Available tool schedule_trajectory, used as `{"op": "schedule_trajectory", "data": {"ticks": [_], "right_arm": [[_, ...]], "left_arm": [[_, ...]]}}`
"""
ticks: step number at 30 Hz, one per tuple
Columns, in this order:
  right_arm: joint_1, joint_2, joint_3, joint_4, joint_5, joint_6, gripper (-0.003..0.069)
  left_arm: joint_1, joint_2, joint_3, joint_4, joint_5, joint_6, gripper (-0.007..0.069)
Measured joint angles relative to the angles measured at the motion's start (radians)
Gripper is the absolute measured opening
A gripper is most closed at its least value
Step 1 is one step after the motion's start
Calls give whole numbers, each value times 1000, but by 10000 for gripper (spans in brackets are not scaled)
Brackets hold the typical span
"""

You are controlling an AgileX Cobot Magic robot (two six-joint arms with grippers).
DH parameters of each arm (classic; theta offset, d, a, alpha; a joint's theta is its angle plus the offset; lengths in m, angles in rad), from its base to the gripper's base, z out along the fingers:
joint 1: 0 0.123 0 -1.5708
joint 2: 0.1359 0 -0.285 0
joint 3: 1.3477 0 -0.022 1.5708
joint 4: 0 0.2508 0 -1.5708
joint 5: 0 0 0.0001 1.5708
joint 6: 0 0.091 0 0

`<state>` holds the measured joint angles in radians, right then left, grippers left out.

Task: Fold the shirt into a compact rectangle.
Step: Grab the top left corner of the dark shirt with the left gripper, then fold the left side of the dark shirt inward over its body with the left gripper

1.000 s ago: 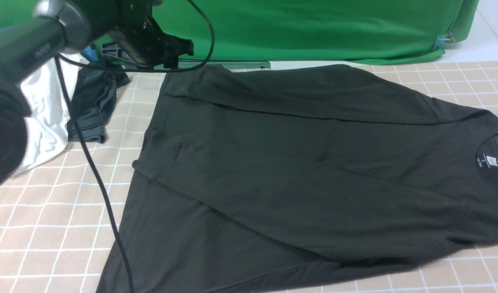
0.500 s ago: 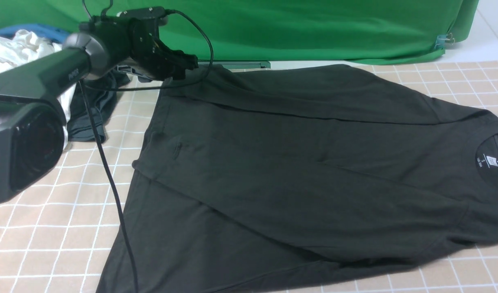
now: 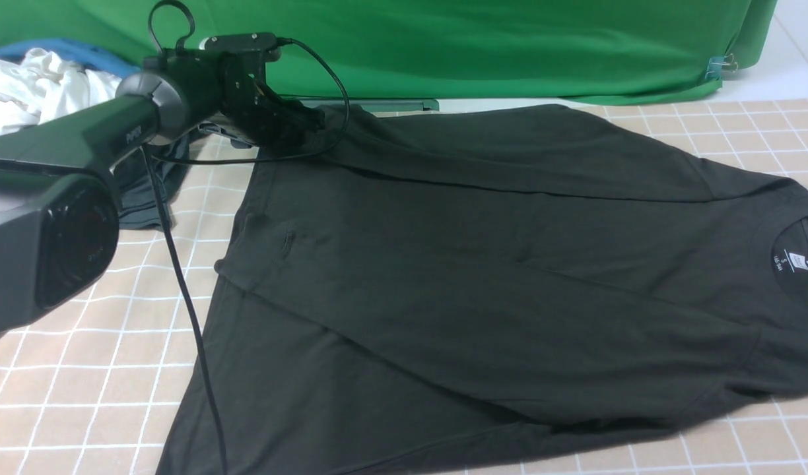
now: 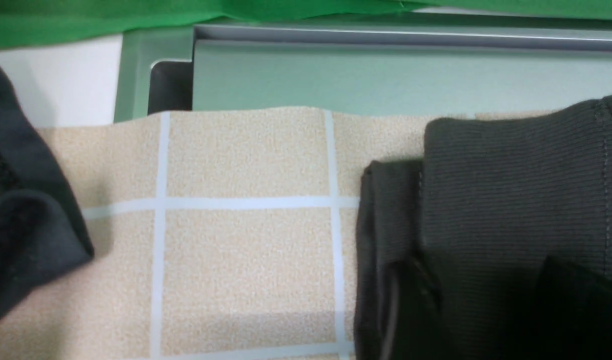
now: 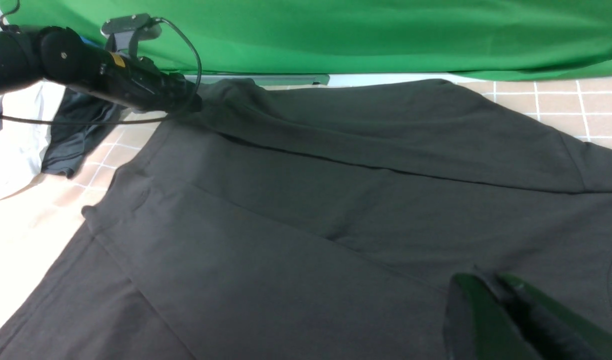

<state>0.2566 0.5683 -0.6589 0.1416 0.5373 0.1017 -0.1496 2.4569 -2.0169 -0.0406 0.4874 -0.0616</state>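
Observation:
The black shirt (image 3: 483, 264) lies spread on the checked mat (image 3: 80, 369), collar and white neck label (image 3: 792, 262) at the right, hem at the left. My left gripper (image 3: 308, 122) is down at the shirt's far left hem corner. In the left wrist view its dark fingers (image 4: 411, 305) stand apart, with the ribbed cuff of the shirt's sleeve between them. My right gripper (image 5: 491, 282) is out of the front view. In the right wrist view it hovers shut above the shirt (image 5: 311, 210) near the collar end, with nothing visibly in it.
A white garment (image 3: 28, 86) and a smaller dark grey garment (image 3: 146, 191) lie at the far left, close to the left arm. A green backdrop (image 3: 509, 46) and a grey rail (image 3: 377, 104) border the mat's far edge. The arm's cable (image 3: 186, 310) hangs over the mat.
My left arm has swung forward and down to the shirt's far left hem corner. Its fingers have drawn closer together around the sleeve cuff. The shirt has not moved.

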Motion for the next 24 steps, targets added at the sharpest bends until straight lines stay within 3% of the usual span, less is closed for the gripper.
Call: {"op": "schedule_trajectory", "data": {"ticks": [5,12,24], "right_arm": [[0,0,0,0,0,0,71],[0,0,0,0,0,0,71],[0,0,0,0,1,0,71]], "left_arm": [[-1,-1,-2,-4,14,16,50],[-1,-55,-1,-4,86,20,36],[-1,-259,-1,-29,416,137,36]]}}
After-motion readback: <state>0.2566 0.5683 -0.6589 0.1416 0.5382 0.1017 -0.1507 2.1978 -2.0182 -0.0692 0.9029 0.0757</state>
